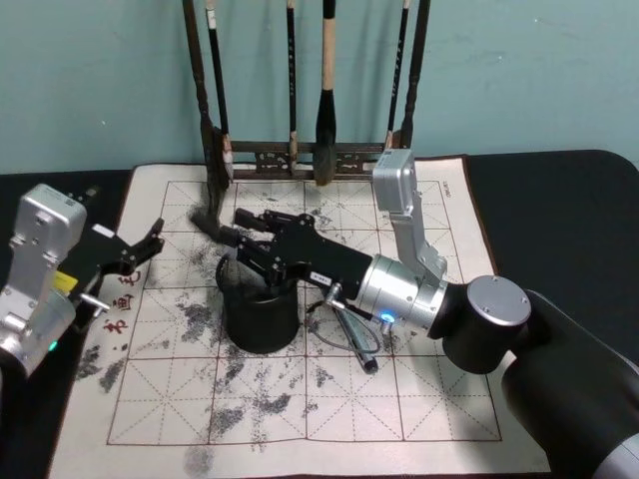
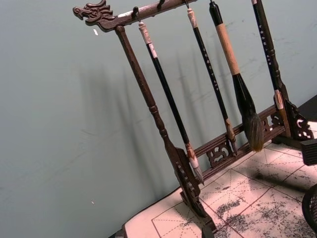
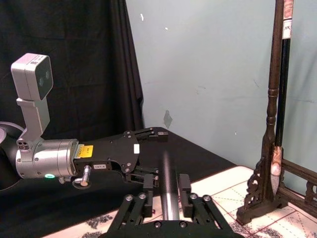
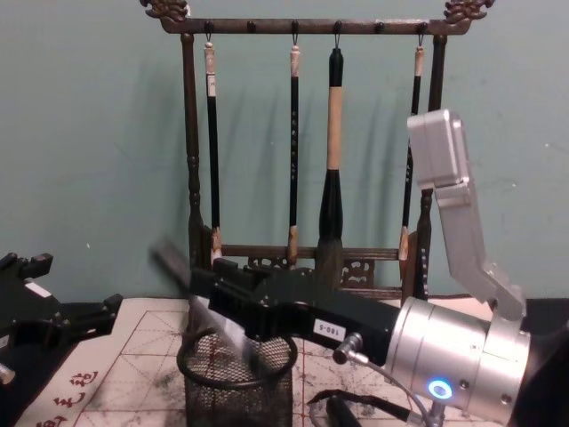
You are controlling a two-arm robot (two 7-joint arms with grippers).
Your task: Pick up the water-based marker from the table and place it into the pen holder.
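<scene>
Now, with the right end effector [image 1: 236,228] releasing the marker [image 3: 167,184] above the pen holder [image 1: 262,321], I should let it drop in.

Right tool [image 4: 206,289] releasing marker [image 4: 173,265] above pen holder [image 4: 222,396], brush rack [image 4: 188,133] behind
</scene>
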